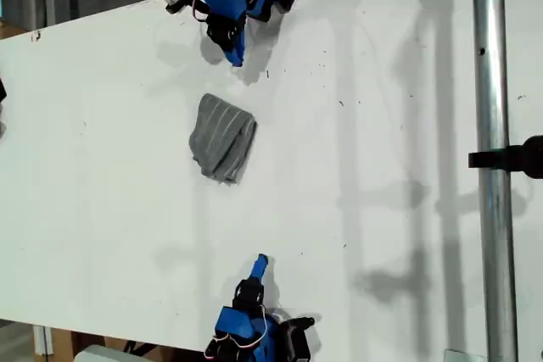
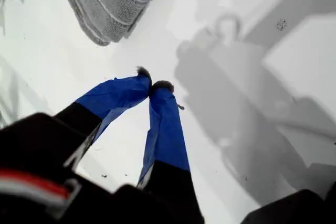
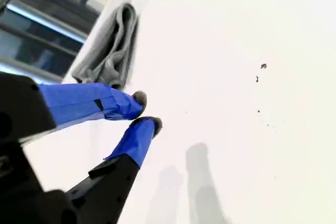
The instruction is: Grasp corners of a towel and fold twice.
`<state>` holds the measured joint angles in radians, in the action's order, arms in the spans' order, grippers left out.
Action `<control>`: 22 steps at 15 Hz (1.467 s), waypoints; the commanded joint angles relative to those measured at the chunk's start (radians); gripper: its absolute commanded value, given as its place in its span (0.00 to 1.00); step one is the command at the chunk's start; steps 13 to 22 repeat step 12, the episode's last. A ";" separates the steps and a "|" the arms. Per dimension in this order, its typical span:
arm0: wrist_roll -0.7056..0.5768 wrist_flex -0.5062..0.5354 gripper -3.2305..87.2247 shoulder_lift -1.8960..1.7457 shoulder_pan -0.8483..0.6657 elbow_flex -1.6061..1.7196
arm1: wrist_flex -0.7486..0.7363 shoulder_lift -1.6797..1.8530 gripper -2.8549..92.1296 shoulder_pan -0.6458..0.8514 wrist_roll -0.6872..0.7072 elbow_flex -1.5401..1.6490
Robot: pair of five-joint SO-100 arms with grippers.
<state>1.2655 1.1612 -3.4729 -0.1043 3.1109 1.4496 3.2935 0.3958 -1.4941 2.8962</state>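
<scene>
The towel (image 1: 222, 137) lies folded into a small, thick grey bundle in the middle of the white table (image 1: 382, 167). Its corners are tucked into the layers and I cannot pick them out. My first gripper (image 1: 237, 58) is at the top of the exterior view, a short way from the towel (image 2: 105, 3). It is shut (image 2: 153, 83) with its tips touching and nothing between them. My second gripper (image 1: 261, 260) is at the bottom of the exterior view, farther from the towel (image 3: 110, 51). Its jaws (image 3: 147, 111) are drawn together on nothing.
A metal pole (image 1: 490, 167) with a black clamp (image 1: 512, 158) runs down the exterior view's right side. Arm shadows fall across the table toward that side. The table's edges lie just behind both arm bases.
</scene>
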 commanded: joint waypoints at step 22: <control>-0.328 0.123 0.09 0.002 -0.002 0.009 | 0.017 -0.006 0.09 -0.014 -0.009 -0.008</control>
